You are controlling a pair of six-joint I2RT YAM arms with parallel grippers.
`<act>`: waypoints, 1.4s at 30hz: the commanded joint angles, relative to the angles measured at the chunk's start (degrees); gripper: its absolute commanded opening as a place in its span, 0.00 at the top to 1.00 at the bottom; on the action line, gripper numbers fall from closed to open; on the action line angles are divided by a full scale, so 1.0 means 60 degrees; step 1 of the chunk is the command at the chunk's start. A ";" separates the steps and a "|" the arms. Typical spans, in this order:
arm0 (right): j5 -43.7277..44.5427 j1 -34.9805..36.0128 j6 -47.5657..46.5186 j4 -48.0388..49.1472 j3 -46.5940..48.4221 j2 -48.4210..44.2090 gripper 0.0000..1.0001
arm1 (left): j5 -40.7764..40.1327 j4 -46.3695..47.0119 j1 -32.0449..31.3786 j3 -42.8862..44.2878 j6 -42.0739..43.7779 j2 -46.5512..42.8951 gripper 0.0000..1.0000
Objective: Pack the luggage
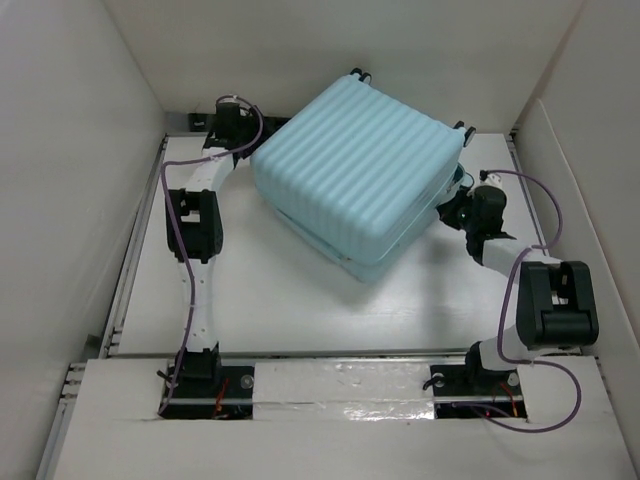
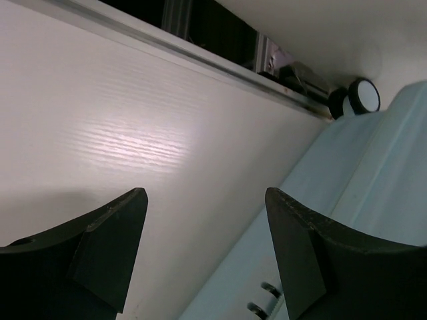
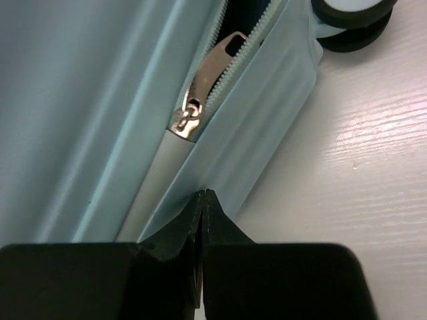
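The luggage, a pale aqua ribbed hard-shell suitcase, lies flat and turned at an angle in the middle of the table, its shells together. My left gripper is open at its far left corner, with bare table and a bit of the suitcase's side showing between the fingers; the shell lies to its right. My right gripper is shut with nothing visible between its fingertips, which touch the lower shell's edge on the suitcase's right side. Just beyond the tips sits the silver zipper pull; past it the zipper gapes open.
White walls enclose the table on three sides. A metal rail runs along the far edge. Black-and-white spinner wheels stick out at the suitcase's far corners, one close to my right gripper.
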 commanded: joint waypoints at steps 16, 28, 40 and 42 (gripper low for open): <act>-0.1810 0.1366 -0.0932 0.0194 0.3082 0.2280 1.00 | -0.0556 0.7159 -0.2146 -1.1203 -0.0950 -0.6436 0.33; -0.3188 0.1162 -0.1915 -0.1683 0.4801 0.2930 1.00 | -0.2945 0.8070 -0.5791 -1.4738 -0.1024 -0.9691 0.33; -0.3393 0.1690 -0.2266 -0.2033 0.4093 0.2647 0.99 | -0.5228 0.7163 -0.7334 -1.5529 -0.1214 -1.1842 0.32; -0.3509 0.1690 -0.2251 -0.2194 0.4343 0.2793 0.96 | -0.5580 0.6943 -0.7334 -1.5747 -0.1316 -1.2457 0.33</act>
